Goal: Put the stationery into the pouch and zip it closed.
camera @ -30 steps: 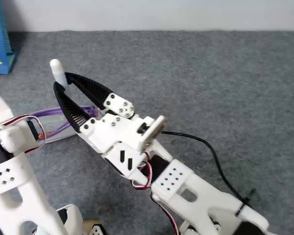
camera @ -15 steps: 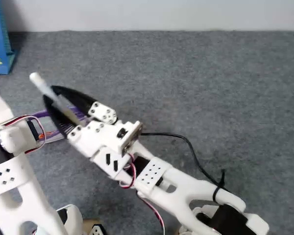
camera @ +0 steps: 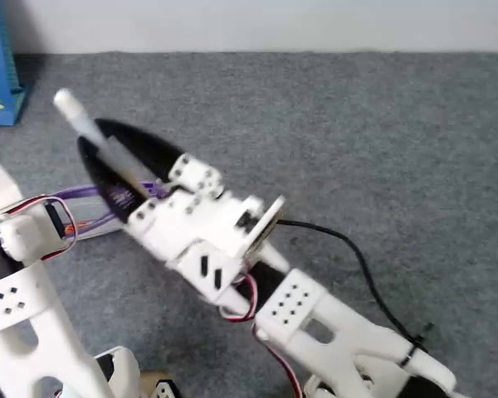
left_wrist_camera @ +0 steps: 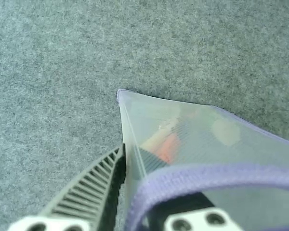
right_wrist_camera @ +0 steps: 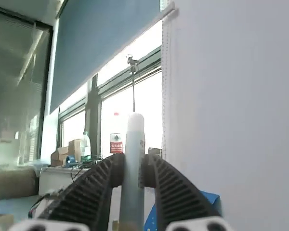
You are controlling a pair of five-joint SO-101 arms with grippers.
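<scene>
- High view: my right end effector [camera: 90, 137] is clamped on the slim white-and-grey pen [camera: 73, 110], black jaws closed tight around its barrel with the capped tip sticking out past them.
- The pen's long axis runs toward the far-left corner of the grey felt desk [camera: 357, 124] and tilts upward. In the right wrist view it points at a wall and windows, not at the desk.
- The clear plastic pouch with the purple zip edge [camera: 95, 217] lies near the desk's left edge, below and behind the pen tip, under my jaws. I judge the tip must swing down and back to find the mouth.
- My left end effector [left_wrist_camera: 139, 211] grips the pouch's wall, with orange and pale items showing inside.
- Against half a second ago, the pen tip sits higher and the right arm has drawn back to the right. The pouch has not moved.
</scene>
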